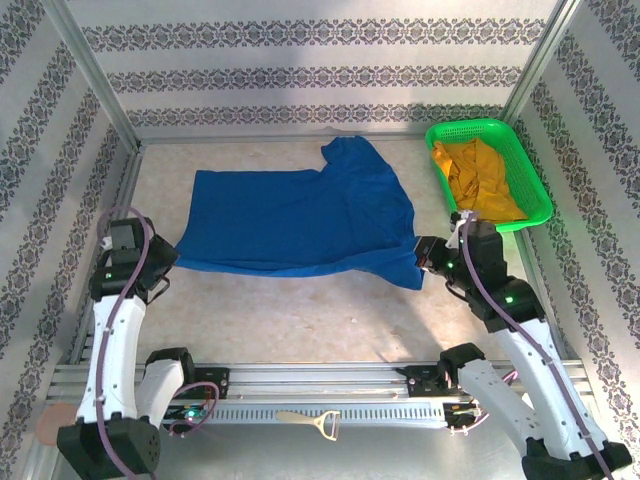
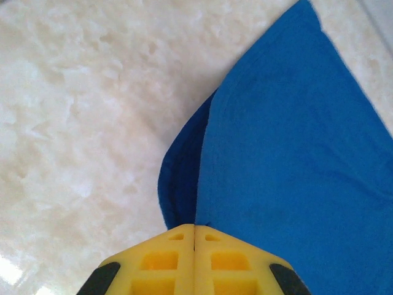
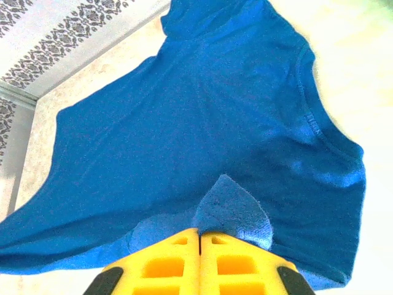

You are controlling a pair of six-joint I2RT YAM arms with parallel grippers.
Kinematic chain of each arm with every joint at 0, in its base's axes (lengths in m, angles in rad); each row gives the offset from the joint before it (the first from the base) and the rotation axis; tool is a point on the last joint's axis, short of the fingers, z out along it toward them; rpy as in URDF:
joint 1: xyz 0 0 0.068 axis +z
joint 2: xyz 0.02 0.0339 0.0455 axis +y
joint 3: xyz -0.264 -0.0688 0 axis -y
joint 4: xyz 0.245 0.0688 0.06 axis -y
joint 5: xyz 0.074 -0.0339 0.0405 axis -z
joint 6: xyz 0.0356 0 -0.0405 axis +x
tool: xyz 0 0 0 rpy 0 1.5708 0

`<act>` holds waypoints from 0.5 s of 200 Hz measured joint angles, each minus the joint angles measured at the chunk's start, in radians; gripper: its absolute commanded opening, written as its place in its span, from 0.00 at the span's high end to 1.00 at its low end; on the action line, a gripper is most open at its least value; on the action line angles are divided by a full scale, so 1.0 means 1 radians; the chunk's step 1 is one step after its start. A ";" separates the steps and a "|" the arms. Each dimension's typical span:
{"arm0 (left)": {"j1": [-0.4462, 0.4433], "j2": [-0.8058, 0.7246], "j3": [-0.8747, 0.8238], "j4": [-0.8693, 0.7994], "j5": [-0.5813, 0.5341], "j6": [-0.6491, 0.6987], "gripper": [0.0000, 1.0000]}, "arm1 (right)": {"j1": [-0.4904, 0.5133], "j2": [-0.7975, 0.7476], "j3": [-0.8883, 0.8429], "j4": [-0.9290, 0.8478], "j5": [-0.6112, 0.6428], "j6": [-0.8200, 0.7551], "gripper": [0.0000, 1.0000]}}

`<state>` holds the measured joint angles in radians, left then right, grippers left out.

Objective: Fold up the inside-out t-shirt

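Royal-blue t-shirt [image 1: 300,220] lying spread flat on middle of desk [image 1: 300,320], one sleeve pointing to far side, near-right corner folding over.

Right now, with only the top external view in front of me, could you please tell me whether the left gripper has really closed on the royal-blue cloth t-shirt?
Observer: Yes. In the left wrist view the left gripper has its yellow jaws pressed together, pinching a doubled edge of the royal-blue cloth t-shirt.
Operator: Thank you. And the right one?
Observer: The right gripper is shut too, with a small flap of cloth standing up past its tips.
Operator: Can you see any stitching?
Observer: A stitched seam curves along the neckline in the right wrist view.
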<state>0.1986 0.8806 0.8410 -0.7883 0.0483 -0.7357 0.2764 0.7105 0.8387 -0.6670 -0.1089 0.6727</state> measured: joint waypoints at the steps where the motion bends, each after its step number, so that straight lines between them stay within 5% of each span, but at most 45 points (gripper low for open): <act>1: 0.000 0.004 0.000 0.000 0.000 0.000 0.98 | 0.000 0.004 0.000 0.003 0.000 0.000 1.00; 100: 0.005 0.490 0.102 0.257 0.027 0.075 0.93 | -0.053 0.412 0.046 0.279 -0.004 -0.108 1.00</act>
<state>0.2031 1.3708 0.9428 -0.5312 0.0753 -0.6609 0.2234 1.1221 0.8848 -0.3878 -0.1127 0.5648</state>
